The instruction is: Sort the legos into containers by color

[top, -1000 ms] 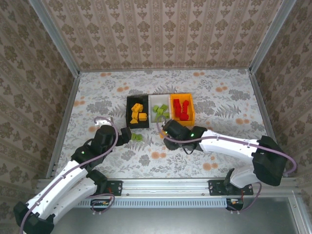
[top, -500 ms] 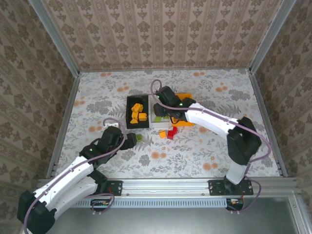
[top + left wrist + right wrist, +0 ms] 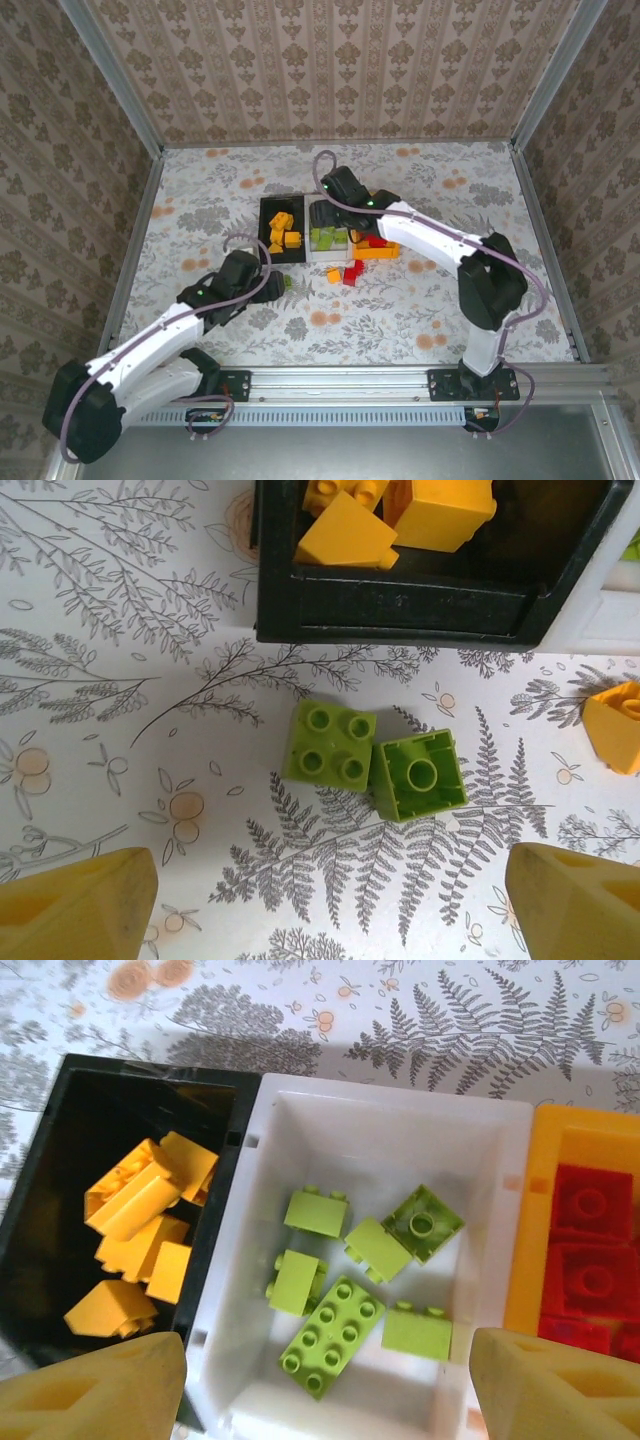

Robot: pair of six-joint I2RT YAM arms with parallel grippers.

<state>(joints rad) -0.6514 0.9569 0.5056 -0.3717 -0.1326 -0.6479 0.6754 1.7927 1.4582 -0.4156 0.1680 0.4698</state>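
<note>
Lying ahead of spread left tool (image 3: 325, 905), two green legos (image 3: 360, 760), before black bin (image 3: 400, 610)

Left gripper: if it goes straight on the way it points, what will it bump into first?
Probably the green legos, two lying side by side on the table, just ahead of the open left gripper. The black bin sits beyond them. Depth is hard to judge.

The table (image 3: 120, 630) is white, printed with grey ferns and small orange blossoms. On it lie two light green legos (image 3: 330, 742), with an orange-yellow lego (image 3: 615, 725) at their three o'clock. The black bin (image 3: 130, 1090) holds orange-yellow bricks (image 3: 140, 1210), the white bin (image 3: 380, 1120) light green bricks (image 3: 330, 1335), and the orange bin (image 3: 525, 1240) red bricks (image 3: 590, 1280). The walls (image 3: 330, 70) bear beige damask stripes.
</note>
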